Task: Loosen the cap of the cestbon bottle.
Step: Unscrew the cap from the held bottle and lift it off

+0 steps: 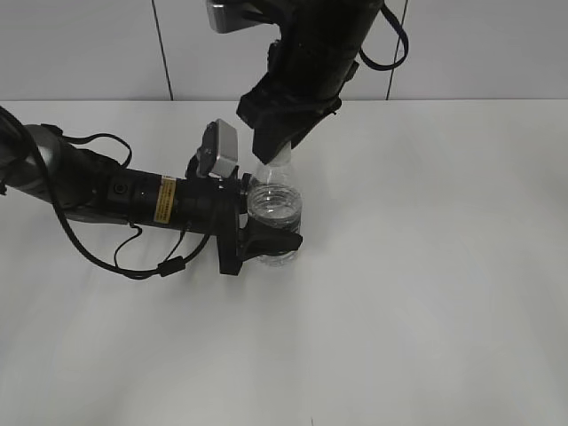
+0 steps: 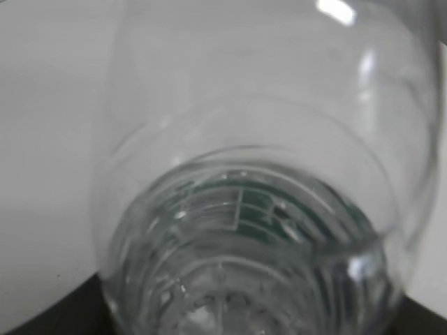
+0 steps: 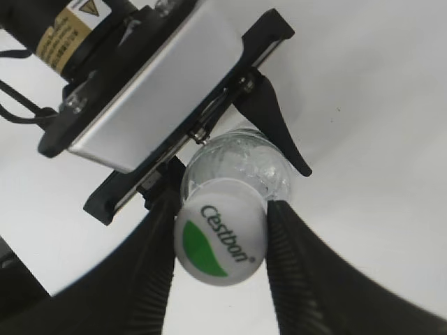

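The cestbon bottle (image 1: 275,206) stands upright on the white table, clear with a dark green label (image 2: 269,213). My left gripper (image 1: 269,238) reaches in from the left and is shut on the bottle's lower body, one black finger on each side. In the left wrist view the bottle (image 2: 244,160) fills the frame and the dark fingers show at the bottom corners, on either side of it. My right gripper (image 3: 222,209) comes down from above and is shut on the white cap (image 3: 220,239), whose green leaf mark and lettering face the camera; ribbed fingers (image 3: 293,258) press both sides. In the exterior view the cap (image 1: 282,160) is mostly hidden.
The white table (image 1: 426,293) spreads around the bottle, with a grey wall behind. The left arm (image 1: 106,191) lies low across the table's left side with loose cables. The right arm (image 1: 311,53) hangs over the bottle from the back.
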`<control>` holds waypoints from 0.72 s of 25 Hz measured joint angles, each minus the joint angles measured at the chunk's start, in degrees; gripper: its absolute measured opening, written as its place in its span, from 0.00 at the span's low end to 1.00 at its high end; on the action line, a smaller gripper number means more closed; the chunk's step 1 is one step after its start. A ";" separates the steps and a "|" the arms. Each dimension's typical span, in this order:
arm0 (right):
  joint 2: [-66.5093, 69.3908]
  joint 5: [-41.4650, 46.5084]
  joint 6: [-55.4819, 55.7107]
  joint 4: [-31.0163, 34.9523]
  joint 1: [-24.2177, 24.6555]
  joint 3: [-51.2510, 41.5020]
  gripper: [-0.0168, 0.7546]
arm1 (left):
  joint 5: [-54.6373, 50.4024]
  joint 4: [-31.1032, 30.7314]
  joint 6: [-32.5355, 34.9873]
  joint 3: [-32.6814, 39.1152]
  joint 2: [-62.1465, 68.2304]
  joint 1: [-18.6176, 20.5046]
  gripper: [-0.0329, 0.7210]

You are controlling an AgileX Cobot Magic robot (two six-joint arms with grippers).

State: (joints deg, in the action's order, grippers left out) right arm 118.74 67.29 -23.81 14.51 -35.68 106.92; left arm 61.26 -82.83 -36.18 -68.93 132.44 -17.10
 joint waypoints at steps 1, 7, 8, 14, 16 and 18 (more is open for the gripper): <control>0.00 0.00 -1.84 -0.06 0.00 0.00 0.42 | 0.00 0.00 0.05 0.00 0.00 0.00 0.59; 0.00 0.07 -10.91 -0.06 0.00 0.00 0.41 | 0.05 -0.07 0.18 0.00 0.00 0.00 0.59; 0.00 0.07 -12.51 -0.06 0.00 0.00 0.41 | 0.13 -0.07 0.18 0.00 0.00 0.00 0.59; 0.00 0.35 -21.68 -0.01 0.00 0.00 0.41 | 0.66 -0.93 0.13 0.00 0.00 0.00 0.59; 0.00 0.76 -24.77 0.24 0.00 0.00 0.41 | 1.07 -1.55 0.12 0.00 0.00 0.00 0.59; 0.00 1.03 -27.24 0.35 0.00 0.00 0.41 | 1.27 -1.97 0.07 0.00 0.00 0.00 0.59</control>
State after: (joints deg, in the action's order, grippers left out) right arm 118.74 68.32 -51.04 14.87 -35.68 106.92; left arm 62.53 -84.80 -36.12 -68.93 132.44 -17.10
